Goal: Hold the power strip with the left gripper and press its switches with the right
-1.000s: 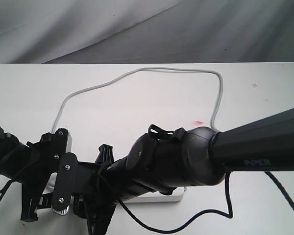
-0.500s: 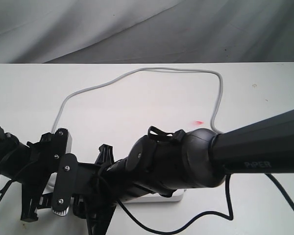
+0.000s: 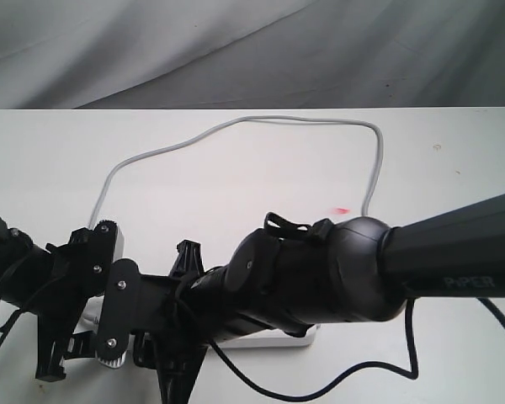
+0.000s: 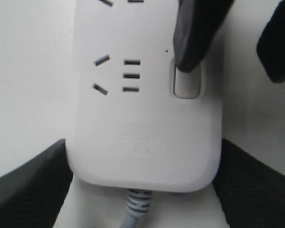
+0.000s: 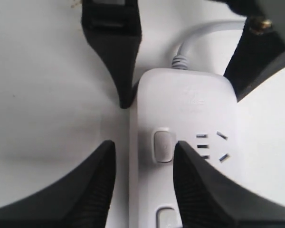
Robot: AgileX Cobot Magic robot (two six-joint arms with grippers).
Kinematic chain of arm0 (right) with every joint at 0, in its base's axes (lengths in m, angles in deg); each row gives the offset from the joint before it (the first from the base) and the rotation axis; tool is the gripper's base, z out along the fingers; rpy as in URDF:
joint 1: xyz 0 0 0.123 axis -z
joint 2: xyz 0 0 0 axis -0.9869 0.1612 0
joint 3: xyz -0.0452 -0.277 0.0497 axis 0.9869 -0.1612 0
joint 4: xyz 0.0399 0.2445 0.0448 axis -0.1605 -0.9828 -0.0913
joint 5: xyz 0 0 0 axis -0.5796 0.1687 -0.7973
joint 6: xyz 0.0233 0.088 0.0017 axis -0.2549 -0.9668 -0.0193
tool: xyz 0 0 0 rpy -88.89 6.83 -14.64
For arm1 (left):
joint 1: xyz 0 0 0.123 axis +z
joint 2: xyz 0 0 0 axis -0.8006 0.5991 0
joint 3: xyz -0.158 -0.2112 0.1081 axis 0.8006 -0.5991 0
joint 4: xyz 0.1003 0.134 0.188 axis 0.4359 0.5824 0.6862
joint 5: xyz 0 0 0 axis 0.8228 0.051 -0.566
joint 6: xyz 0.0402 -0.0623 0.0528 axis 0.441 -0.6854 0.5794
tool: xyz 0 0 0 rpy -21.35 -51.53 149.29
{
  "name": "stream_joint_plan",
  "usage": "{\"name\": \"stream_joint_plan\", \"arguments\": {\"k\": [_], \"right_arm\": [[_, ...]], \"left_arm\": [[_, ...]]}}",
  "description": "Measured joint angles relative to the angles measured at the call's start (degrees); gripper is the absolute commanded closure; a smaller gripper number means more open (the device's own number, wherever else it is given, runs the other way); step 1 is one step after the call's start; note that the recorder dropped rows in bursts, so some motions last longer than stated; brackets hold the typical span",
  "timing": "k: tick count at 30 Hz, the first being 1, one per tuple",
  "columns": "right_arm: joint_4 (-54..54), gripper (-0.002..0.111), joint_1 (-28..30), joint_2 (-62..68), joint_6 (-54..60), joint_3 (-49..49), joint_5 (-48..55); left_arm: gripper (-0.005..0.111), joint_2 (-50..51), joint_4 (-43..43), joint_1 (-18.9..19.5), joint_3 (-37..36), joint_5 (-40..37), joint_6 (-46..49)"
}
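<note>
The white power strip (image 4: 142, 118) lies flat, mostly hidden under the right arm in the exterior view, where only a sliver (image 3: 273, 339) shows. My left gripper (image 4: 142, 142) is shut on its cord end, one black finger (image 4: 28, 185) against each long side. My right gripper (image 5: 143, 147) is open above that same end. One of its fingers (image 5: 209, 190) is over the strip beside the end switch (image 5: 163, 145); the other (image 5: 80, 194) is over the table. From the left wrist view that fingertip (image 4: 192, 42) overlaps the switch (image 4: 186, 84); contact cannot be told.
The grey cord (image 3: 236, 122) loops across the white table toward the back and down the right side. A small red mark (image 3: 342, 210) lies on the table. A black cable (image 3: 320, 383) hangs below the right arm. A grey cloth backdrop (image 3: 252, 50) stands behind.
The right arm has shifted slightly right, its gripper a little higher, in the exterior view. The left arm and the cord have stayed in place.
</note>
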Motion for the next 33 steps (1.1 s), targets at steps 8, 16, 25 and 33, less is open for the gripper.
{"name": "stream_joint_plan", "arguments": {"k": [8,16,25,33], "right_arm": [[0.5,0.071,0.0,-3.3,0.0,-0.2,0.1],[0.5,0.071,0.4,-7.9,-0.7,-6.4,0.3],[1.2,0.071,1.1,-6.0,-1.0,-7.4,-0.5],[1.6,0.071,1.1,-3.4,0.9,-4.1,-1.1]], "left_arm": [[0.052,0.0,0.0,0.0,0.0,0.0,0.0],[0.052,0.0,0.0,0.0,0.0,0.0,0.0],[0.052,0.0,0.0,0.0,0.0,0.0,0.0],[0.052,0.0,0.0,0.0,0.0,0.0,0.0]]}}
